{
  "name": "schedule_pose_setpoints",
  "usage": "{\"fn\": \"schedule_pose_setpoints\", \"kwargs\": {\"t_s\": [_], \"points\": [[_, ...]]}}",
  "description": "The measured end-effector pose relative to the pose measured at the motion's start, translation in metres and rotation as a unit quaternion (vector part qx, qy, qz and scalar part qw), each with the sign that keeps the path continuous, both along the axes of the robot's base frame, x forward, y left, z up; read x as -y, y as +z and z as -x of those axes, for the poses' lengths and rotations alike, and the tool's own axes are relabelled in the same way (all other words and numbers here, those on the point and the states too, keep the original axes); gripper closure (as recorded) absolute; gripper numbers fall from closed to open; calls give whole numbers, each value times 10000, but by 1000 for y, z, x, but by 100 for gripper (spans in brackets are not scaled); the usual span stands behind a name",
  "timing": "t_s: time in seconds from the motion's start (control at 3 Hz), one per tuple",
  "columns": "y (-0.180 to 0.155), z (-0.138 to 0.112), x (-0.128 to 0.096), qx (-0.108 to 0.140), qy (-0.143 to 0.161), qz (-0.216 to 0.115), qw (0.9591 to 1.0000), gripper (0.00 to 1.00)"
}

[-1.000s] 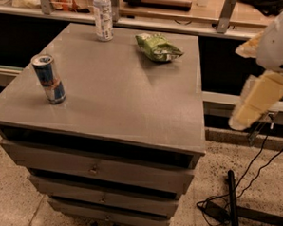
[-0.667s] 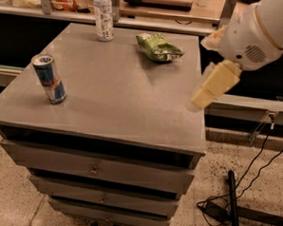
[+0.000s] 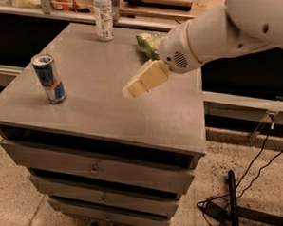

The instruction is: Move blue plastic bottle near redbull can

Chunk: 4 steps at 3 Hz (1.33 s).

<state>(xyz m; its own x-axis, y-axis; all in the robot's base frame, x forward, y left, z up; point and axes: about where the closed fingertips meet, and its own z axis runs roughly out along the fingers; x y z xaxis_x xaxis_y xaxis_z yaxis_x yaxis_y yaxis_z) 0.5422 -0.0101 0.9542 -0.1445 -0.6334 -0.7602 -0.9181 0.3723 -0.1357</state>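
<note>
The blue plastic bottle [image 3: 104, 15] stands upright at the far edge of the grey cabinet top [image 3: 99, 108], clear with a white cap and a white and blue label. The redbull can [image 3: 48, 78] stands upright near the front left corner, well apart from the bottle. My gripper [image 3: 133, 89] hangs over the middle of the top, reaching in from the right on the white arm [image 3: 217, 33]. It is to the right of the can and nearer than the bottle. It touches neither of them.
A green snack bag [image 3: 149, 43] lies at the far right of the top, partly behind my arm. The cabinet has drawers below. A shelf with clutter runs behind it. Black cables [image 3: 241, 196] lie on the speckled floor at the right.
My arm has swung in from the right side, beyond the cabinet's edge, to over the middle of the top. The bottle, the can and the bag have not moved.
</note>
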Motion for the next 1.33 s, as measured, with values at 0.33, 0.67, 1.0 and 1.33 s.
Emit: {"fn": "schedule_pose_setpoints", "kwargs": {"t_s": [0.33,0.67,1.0,1.33], "points": [[-14,-39,0,104,-736,-198,9970,0],[-9,-53,1,226,-1025,-353,9938,0],[-17,-41,-2,173,-1027,-245,9943,0],[-37,-68,0,406,-1430,-317,9884,0]]}}
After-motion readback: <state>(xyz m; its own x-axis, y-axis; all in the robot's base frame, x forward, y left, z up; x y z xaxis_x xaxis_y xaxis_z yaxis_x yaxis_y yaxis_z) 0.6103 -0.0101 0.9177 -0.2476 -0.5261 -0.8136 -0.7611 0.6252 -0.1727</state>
